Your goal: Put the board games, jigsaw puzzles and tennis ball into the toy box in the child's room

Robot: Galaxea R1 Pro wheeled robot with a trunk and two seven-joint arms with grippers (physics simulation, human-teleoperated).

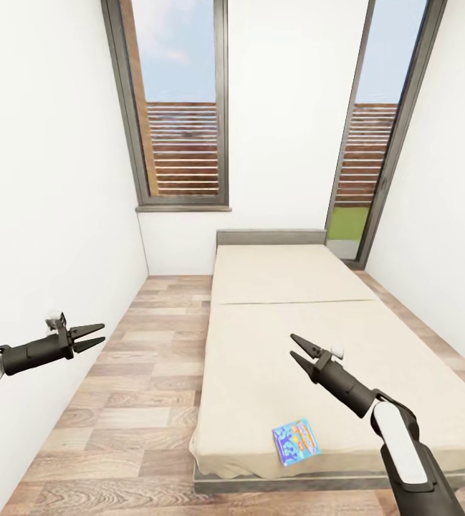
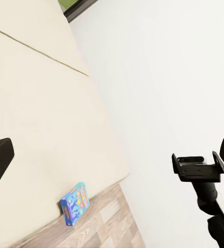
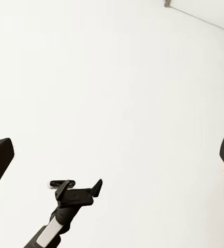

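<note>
The small blue board game (image 1: 294, 441) lies flat on the bed (image 1: 289, 337), near the foot edge of the beige mattress. The right gripper (image 1: 298, 351) hangs above the mattress, apart from the game, which lies closer to the robot; its jaws are spread and hold nothing. The left gripper (image 1: 94, 335) is over the wood floor (image 1: 139, 401) beside the bed, well apart from the game, jaws spread too.

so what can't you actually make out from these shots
- Small blue board game on the bed: its lettering is too small to read in the head view.
- Bed's near right corner: cut off by the head view's right edge.
- Left gripper and right gripper: both open, empty.
- Left arm: cut off by the head view's left edge.
</note>
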